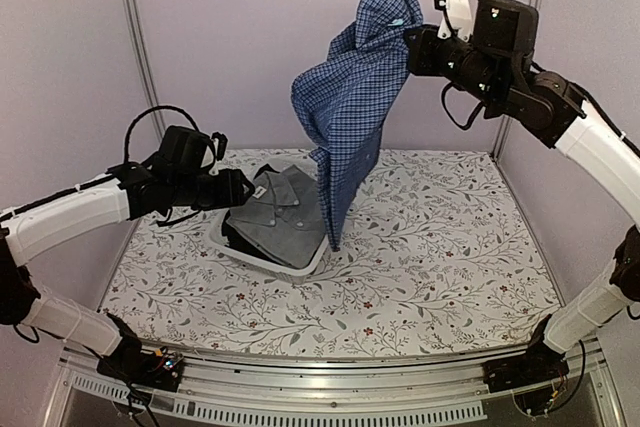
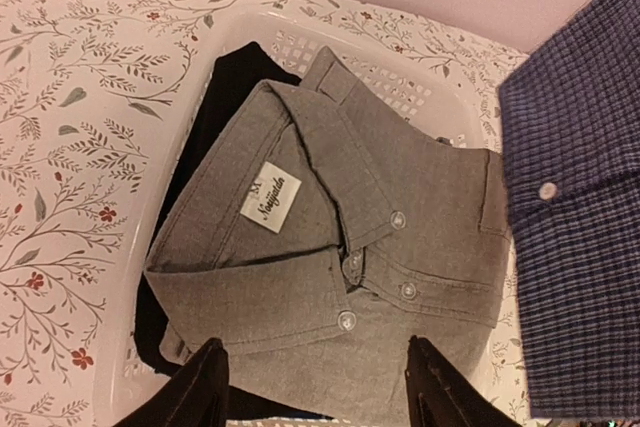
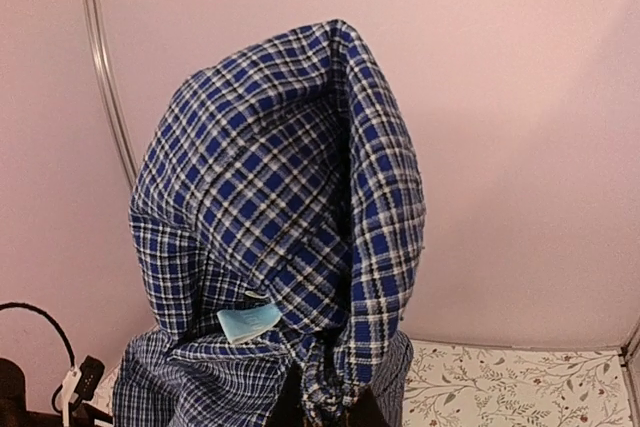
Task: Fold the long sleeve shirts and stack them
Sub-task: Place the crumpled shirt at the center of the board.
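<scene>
A dark blue checked long sleeve shirt [image 1: 350, 97] hangs high over the table's middle, its lower tip reaching down beside the basket. My right gripper [image 1: 412, 47] is shut on its collar region; in the right wrist view the cloth [image 3: 290, 237] bunches between the fingertips [image 3: 325, 417] at the bottom edge, near a light blue tag. A folded grey shirt [image 2: 340, 257] lies in a white basket [image 1: 262, 252], collar and buttons facing up. My left gripper [image 2: 315, 387] hovers over the grey shirt's near edge, open, holding nothing.
A dark garment [image 2: 225, 87] lies under the grey shirt in the basket. The flower-patterned tablecloth [image 1: 440, 257] covers the table. Pale walls and metal posts [image 1: 135, 37] close the back and sides.
</scene>
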